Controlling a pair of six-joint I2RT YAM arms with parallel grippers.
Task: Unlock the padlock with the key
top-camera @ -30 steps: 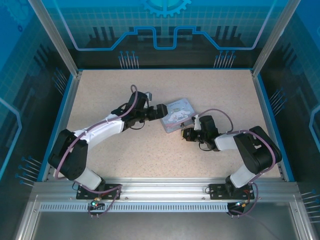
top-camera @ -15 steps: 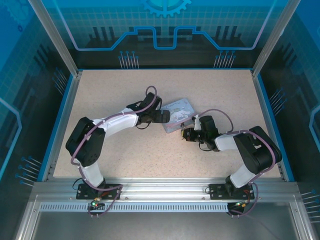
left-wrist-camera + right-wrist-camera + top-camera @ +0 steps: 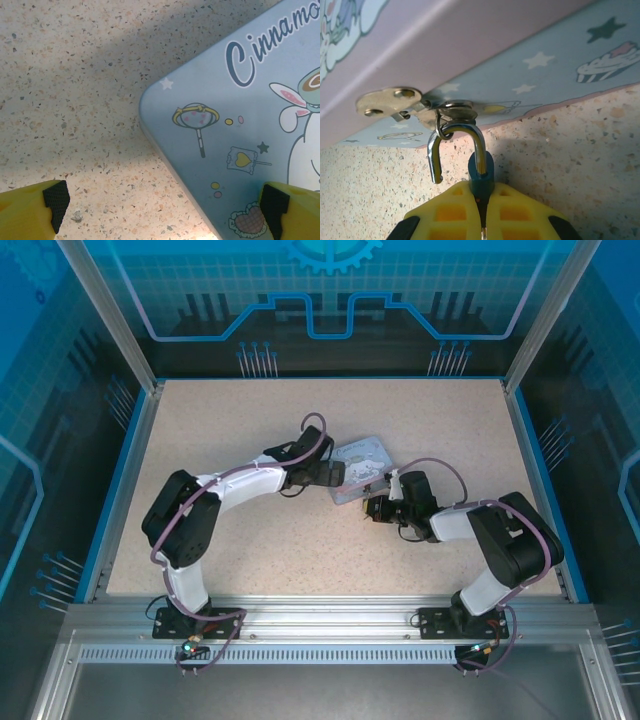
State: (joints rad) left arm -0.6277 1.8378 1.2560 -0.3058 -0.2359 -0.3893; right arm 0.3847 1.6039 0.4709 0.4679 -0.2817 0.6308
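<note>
Jaws of the right gripper [image 3: 481, 200] are seen clamped together on the tiny padlock with a blue body and silvery metal shackle [image 3: 481, 172], which is held at the side wall of the pale blue rectangular tin with a cartoon print [image 3: 560, 60], just above the speckled beige table [image 3: 580, 150]. One leg of the shackle is seated in the body, while the other hangs free; its loop is threaded through a small metal ring [image 3: 442, 131] under the tin's brass-coloured hasp [image 3: 387, 100]. In the top view the left gripper [image 3: 335, 476] is placed at the tin's left edge. Its black pads [image 3: 56, 197] are spread wide apart, one above the table, the other above the printed lid.
</note>
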